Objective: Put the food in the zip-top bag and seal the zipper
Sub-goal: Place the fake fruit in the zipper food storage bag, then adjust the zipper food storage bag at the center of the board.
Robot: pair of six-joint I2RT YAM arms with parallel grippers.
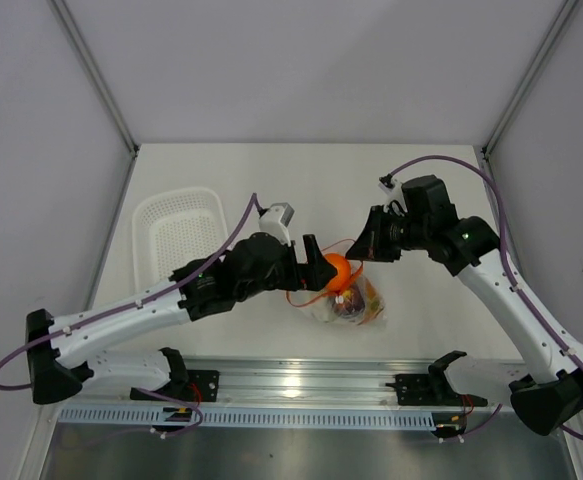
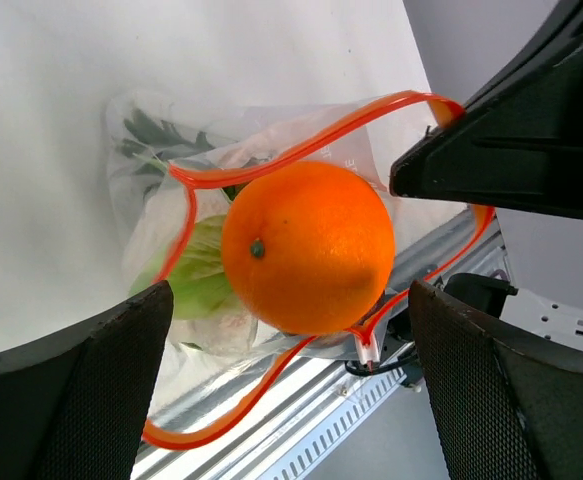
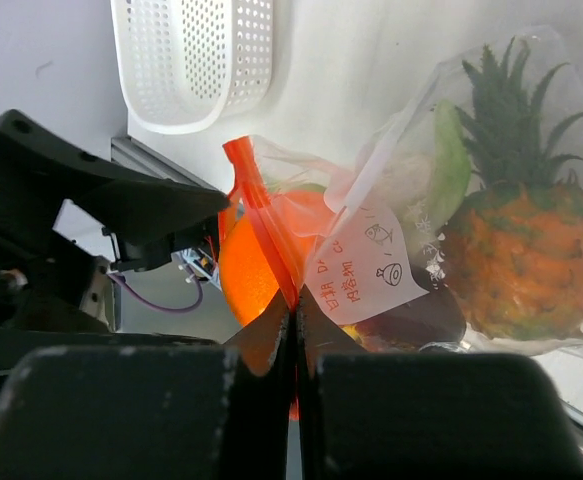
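The clear zip-top bag (image 1: 349, 303) lies near the table's front edge, its mouth held up. My right gripper (image 1: 357, 254) is shut on the red-orange zipper (image 3: 261, 215) at the mouth's rim. A round orange fruit (image 2: 306, 245) sits in the bag's mouth, ringed by the zipper strip. My left gripper (image 1: 323, 268) is open, its fingers (image 2: 71, 400) standing wide on either side of the orange and apart from it. Inside the bag are the pineapple (image 3: 526, 265), a pale green leafy vegetable (image 2: 196, 275) and a dark piece (image 3: 421, 320).
A white mesh basket (image 1: 176, 235) stands at the left of the table. The aluminium rail (image 1: 301, 385) with the arm bases runs along the near edge, just below the bag. Both arms meet over the bag, close to each other.
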